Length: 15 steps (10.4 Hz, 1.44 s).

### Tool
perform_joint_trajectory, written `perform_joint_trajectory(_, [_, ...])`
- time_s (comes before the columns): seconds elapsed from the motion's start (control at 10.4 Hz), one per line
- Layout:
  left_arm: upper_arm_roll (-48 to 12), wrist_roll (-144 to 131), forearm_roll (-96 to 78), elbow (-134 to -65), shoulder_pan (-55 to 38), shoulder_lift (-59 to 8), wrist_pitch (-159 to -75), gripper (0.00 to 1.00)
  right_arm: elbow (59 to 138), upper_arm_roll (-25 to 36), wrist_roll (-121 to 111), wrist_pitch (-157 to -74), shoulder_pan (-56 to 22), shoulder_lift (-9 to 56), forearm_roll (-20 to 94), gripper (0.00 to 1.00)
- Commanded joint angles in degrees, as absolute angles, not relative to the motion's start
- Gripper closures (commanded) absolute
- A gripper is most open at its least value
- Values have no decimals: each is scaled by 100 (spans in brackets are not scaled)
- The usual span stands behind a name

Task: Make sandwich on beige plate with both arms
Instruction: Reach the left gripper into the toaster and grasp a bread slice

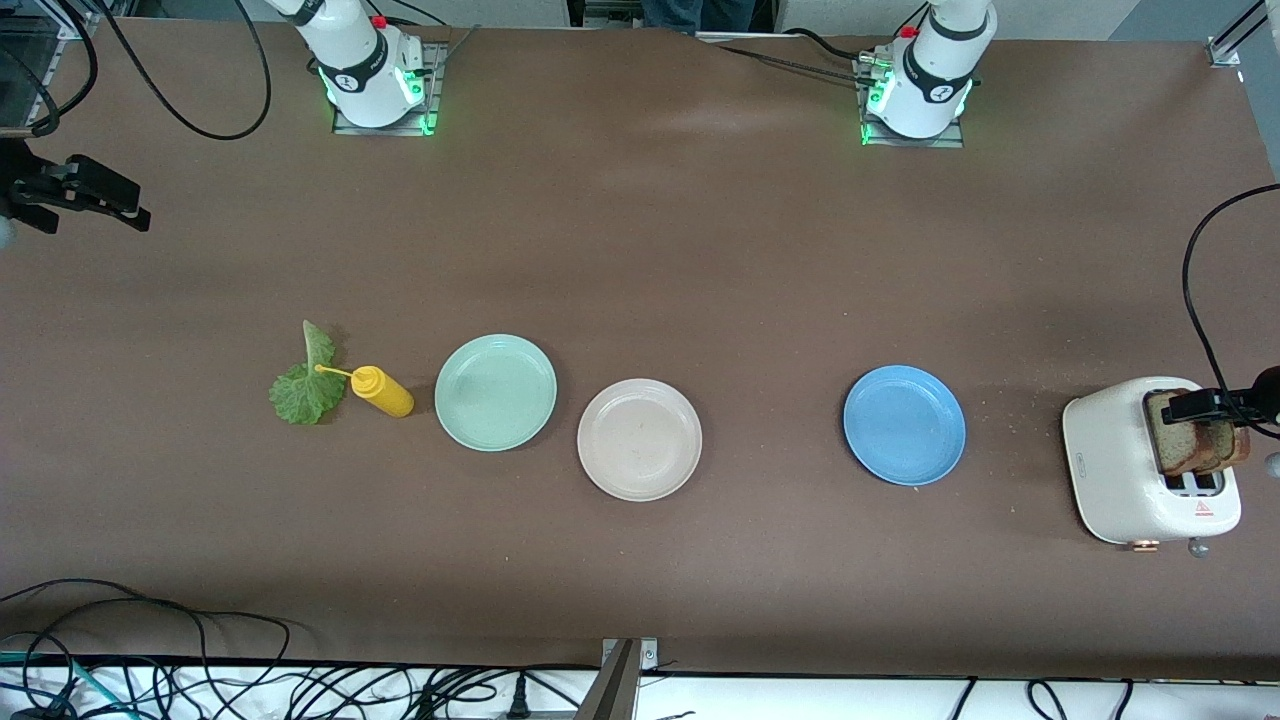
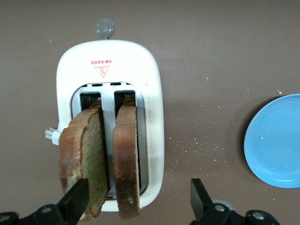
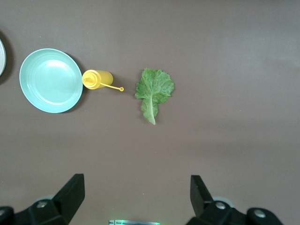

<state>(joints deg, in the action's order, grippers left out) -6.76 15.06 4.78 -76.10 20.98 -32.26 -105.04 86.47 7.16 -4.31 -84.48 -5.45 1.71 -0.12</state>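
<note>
Beige plate (image 1: 639, 440) sits bare on the brown counter (image 1: 700, 250); left end effector (image 2: 138, 199) spread wide over the toaster (image 2: 154, 117), right end effector (image 3: 136, 197) wide too.

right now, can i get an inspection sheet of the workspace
surface: brown table, crumbs near the toaster
job's things: beige plate bare; two bread slices upright in the white toaster; lettuce leaf flat toward the right arm's end
clutter: yellow squeeze bottle standing upright, mint green plate, blue plate
grippers: left pincer open over the bread; right pincer open, up over the table near the lettuce
cables: black loops along the table edges
surroundings: person's legs in jeans past the far table edge
</note>
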Motion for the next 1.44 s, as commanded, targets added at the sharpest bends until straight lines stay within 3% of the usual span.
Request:
perform_joint_trajectory(0.0, [-677,1573,677,-7409,2004,-3392,-10599,5,8543,712,-457,-8323,-545,158,88,0])
perform_joint_trajectory(0.38, [-659,1591,904,-7409,2030,-3454,-10617,12,8543,703,-448,-8314,-545,158,88,0])
perform_joint_trajectory(0.48, [-659,1591,957,-7409,2030,-3472,-10617,20,8543,703,-457,-8314,-545,158,88,0])
perform_joint_trajectory(0.96, [-650,1591,967,-7409,2048,-3516,-10617,82,8543,703,-457,-8314,-545,158,88,0])
perform_joint_trajectory(1.34, [-642,1582,984,-7165,2083,-3428,-10600,100,8543,694,-448,-8314,-545,158,88,0])
